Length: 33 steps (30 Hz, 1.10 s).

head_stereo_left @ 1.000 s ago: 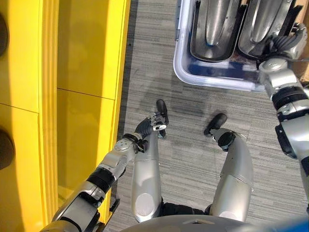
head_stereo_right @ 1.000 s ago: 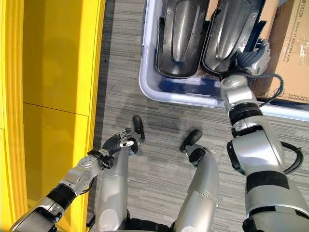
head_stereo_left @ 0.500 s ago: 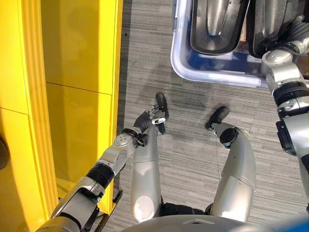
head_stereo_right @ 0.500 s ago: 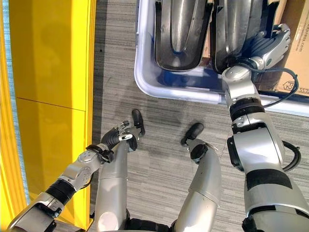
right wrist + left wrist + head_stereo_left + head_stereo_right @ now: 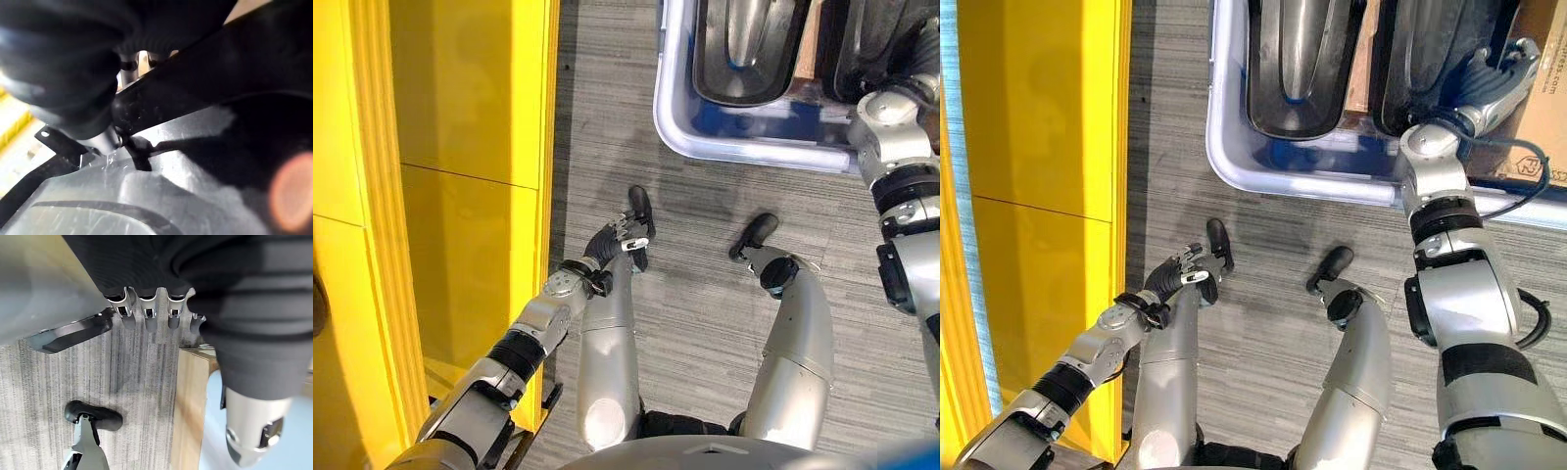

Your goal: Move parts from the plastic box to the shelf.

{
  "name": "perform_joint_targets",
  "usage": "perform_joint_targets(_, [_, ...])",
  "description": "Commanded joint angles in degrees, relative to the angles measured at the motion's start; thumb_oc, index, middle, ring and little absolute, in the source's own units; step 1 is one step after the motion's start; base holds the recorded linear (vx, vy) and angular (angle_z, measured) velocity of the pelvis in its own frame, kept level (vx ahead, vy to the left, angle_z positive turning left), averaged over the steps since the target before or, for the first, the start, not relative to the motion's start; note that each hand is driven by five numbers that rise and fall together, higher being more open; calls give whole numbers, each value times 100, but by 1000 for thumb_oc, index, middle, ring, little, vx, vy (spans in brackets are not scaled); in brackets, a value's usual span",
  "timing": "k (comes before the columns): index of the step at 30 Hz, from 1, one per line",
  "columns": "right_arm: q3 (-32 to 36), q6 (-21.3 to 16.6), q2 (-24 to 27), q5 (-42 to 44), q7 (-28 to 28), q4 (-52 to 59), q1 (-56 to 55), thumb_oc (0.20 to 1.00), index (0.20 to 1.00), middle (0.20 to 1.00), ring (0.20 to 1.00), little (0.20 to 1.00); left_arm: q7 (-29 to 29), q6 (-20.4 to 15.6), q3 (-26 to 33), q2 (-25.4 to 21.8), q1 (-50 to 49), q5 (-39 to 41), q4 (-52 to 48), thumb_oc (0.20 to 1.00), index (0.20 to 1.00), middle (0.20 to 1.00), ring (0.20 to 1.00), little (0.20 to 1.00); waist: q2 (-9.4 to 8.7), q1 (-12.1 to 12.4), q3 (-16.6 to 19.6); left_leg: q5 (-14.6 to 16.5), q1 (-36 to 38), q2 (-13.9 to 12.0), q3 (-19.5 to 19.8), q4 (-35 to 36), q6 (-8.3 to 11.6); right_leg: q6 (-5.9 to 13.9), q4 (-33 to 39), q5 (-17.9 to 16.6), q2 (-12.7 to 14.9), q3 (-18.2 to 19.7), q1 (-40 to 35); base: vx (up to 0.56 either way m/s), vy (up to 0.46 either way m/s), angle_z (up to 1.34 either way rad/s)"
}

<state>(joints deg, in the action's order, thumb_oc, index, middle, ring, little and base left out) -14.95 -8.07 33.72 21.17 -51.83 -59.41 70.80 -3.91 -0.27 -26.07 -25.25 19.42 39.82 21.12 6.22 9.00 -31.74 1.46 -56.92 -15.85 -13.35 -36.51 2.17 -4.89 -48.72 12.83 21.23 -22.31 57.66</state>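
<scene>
Grey carpet floor: right hand curls over the right-hand dark part's rim in the plastic box, pick step; next, lift toward yellow shelf; left hand idle, fingers relaxed.

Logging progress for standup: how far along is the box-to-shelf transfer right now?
Early. Done: nothing visibly moved; both dark parts, left and right, lie in the plastic box. In hand: the right hand is at the right part's edge; the right wrist view shows that edge against the hand, and the fingers have closed on it. The left hand hangs low beside the yellow shelf, holding nothing. Left: lift and place both.
</scene>
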Motion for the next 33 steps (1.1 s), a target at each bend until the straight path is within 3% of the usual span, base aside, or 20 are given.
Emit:
perform_joint_targets(1, [-205,-450,-141,-647,-26,468,-554,200,200,200,200,200,-226,-98,-150,18,-418,-207,-251,1000,1000,1000,1000,1000,299,163,195,75,323,-437,175,369,604,1018,171,-438,349,329,-145,-55,-78,-5])
perform_joint_targets(6, [63,-490,187,-1001,-126,1168,-587,200,200,200,200,200,-529,-194,-3,-127,-1014,-389,-230,1000,1000,1000,1000,1000,239,169,195,-43,1603,-478,-129,915,568,1052,576,-426,373,229,-1228,0,-38,-9])
perform_joint_targets(11, [252,-190,404,-1233,79,1392,-526,200,200,200,200,200,-842,-348,173,-308,-1488,-342,-119,1000,1000,1000,1000,1000,203,207,195,-65,2905,-386,-379,1334,494,1112,911,-316,314,120,-2423,42,-9,-6])
perform_joint_targets(13, [360,7,493,-1504,261,1567,-670,200,200,200,200,200,-1261,-266,279,-437,-1749,-432,-207,1000,1000,1000,1000,1000,116,252,339,-83,3505,-293,-401,1528,436,1122,1202,-304,267,42,-3097,135,-17,-3])
perform_joint_targets(15, [383,42,498,-1454,334,1551,-701,200,200,200,200,200,-1289,-233,240,-468,-1818,-520,-255,1000,1000,1000,1000,1000,97,271,421,-104,3640,-270,-404,1613,430,1123,1325,-316,235,6,-3266,99,8,-3])
perform_joint_targets(19, [377,65,456,-636,998,1258,-824,200,200,200,200,200,-1150,-324,36,-548,-2035,-516,-266,1000,1000,1000,1000,1000,27,337,749,-183,4108,-206,-385,1910,442,1094,1828,-348,43,-139,-3929,98,44,6])
perform_joint_targets(22, [453,161,221,79,1739,1259,-1250,200,200,200,200,200,-1193,-434,117,-435,-2222,-660,-105,1000,1000,1000,1000,1000,-80,365,1024,-248,4473,-131,-375,2157,429,1082,2267,-394,-125,-229,-4430,98,127,8])
perform_joint_targets(23, [501,257,53,397,2226,1411,-1579,200,200,200,200,200,-1204,-451,168,-367,-2318,-749,-57,1000,1000,1000,1000,1000,-153,354,1199,-266,4683,-87,-375,2268,423,1091,2547,-418,-223,-248,-4739,136,256,0])
perform_joint_targets(26, [589,478,-342,1068,2898,1781,-2344,200,200,200,200,200,-1130,-444,304,-249,-2422,-1045,55,1000,1000,1000,1000,1000,-251,316,1471,-208,4949,5,-371,2354,365,1126,2870,-467,-233,-288,-5162,109,269,2])
perform_joint_targets(29, [450,608,-1036,1322,3083,2459,-3225,200,200,200,200,200,-1080,-550,422,-139,-2442,-1348,219,1000,1000,1000,1000,1000,-322,189,1770,-193,5235,132,-409,2512,228,1186,3107,-561,-223,-230,-5504,71,340,0])
perform_joint_targets(33, [350,487,-1532,1116,3137,3219,-4179,200,200,200,200,200,-1004,-500,463,-37,-2443,-1530,173,1000,1000,1000,1000,1000,-328,40,1994,-208,5417,282,-535,2733,66,1284,3331,-799,-152,-140,-5636,-7,297,-5])
